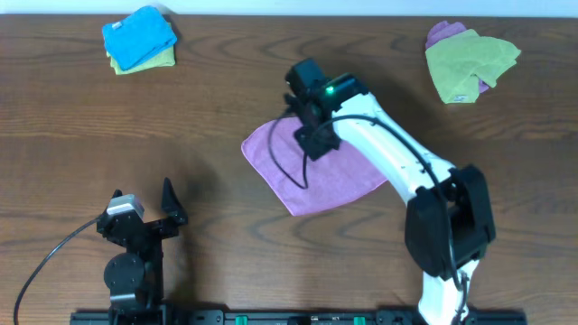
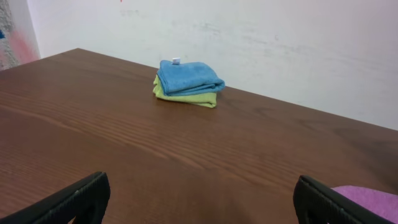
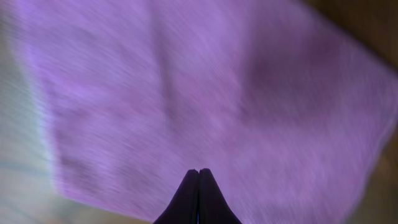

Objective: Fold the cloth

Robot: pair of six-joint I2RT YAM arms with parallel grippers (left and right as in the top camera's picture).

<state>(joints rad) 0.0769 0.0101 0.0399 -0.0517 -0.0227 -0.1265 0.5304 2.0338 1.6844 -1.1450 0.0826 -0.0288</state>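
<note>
The purple-magenta cloth (image 1: pixel 332 179) lies spread flat, turned diamond-wise, at the middle of the table. My right gripper (image 1: pixel 316 140) hangs over its far part with its fingers pressed together. In the right wrist view the shut fingertips (image 3: pixel 199 172) point at the blurred purple cloth (image 3: pixel 205 87), which fills the frame; nothing shows between the fingers. My left gripper (image 1: pixel 143 204) is open and empty at the front left, apart from the cloth. In the left wrist view its fingers (image 2: pixel 199 199) are wide apart, and a corner of the cloth (image 2: pixel 373 200) shows at the lower right.
A bright blue cloth (image 1: pixel 138 36) lies folded on a lime-green one at the far left, also in the left wrist view (image 2: pixel 188 78). A lime-green cloth (image 1: pixel 470 59) lies over another purple one at the far right.
</note>
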